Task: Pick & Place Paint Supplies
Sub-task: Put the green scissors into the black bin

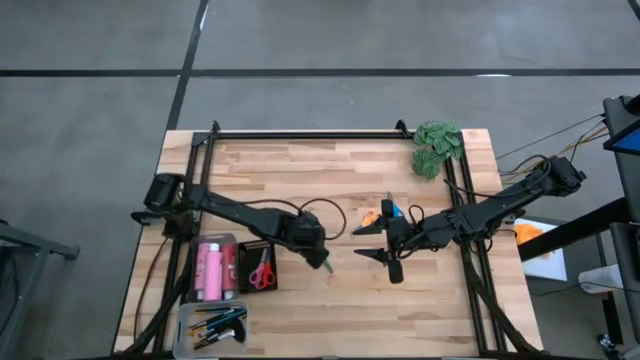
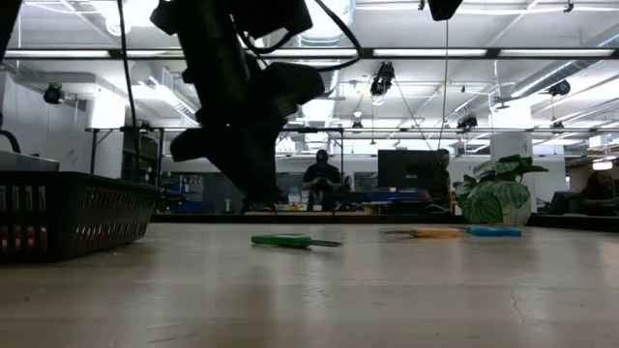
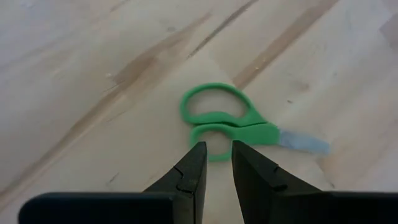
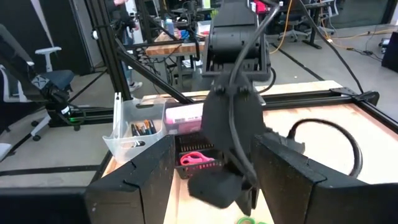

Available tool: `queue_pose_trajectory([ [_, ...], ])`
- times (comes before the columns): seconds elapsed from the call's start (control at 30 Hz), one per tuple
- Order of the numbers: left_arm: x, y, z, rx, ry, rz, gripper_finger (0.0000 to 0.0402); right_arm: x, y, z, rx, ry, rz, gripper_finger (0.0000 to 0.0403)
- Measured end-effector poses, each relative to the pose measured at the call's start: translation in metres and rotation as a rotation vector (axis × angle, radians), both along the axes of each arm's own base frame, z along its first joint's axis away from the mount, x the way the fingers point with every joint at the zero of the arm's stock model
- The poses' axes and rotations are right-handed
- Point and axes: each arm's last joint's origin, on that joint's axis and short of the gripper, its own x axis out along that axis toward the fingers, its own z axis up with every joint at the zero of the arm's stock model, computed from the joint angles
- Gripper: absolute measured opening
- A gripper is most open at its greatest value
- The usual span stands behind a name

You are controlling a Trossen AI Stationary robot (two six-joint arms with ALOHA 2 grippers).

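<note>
Two dark jointed arms, matte black from base to tip

Each arm is a chain of slim black links with bulkier rounded joint housings — the left arm (image 1: 240, 212) carries a loose black cable looping off its wrist, and thin cables trail from the right arm (image 1: 500, 205) as well. The left end effector (image 3: 217, 163) ends in two flat black wedge fingers with angular stepped seams; the right end effector (image 4: 211, 180) shows broad, blocky black fingers — plain, unmarked surfaces.

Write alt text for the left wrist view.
Green-handled scissors lie flat on the wooden table, blades closed. The left gripper hangs just above their handles, its two dark fingers slightly apart, holding nothing.
</note>
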Motion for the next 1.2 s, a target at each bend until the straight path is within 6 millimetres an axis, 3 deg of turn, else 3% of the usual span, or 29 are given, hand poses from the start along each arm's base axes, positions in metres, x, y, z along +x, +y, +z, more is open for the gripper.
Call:
queue_pose_trajectory([
  [0.23, 0.009, 0.000, -0.014, 0.024, 0.048, -0.051, 0.0079, 0.000, 0.000, 0.000, 0.000, 0.000, 0.000, 0.0209],
  [0.83, 0.008, 0.006, -0.021, 0.060, 0.089, -0.036, 0.0079, 0.000, 0.000, 0.000, 0.000, 0.000, 0.000, 0.0209],
  [1.2, 0.000, 0.008, -0.039, 0.033, 0.058, -0.021, 0.0079, 0.000, 0.000, 0.000, 0.000, 0.000, 0.000, 0.0209],
])
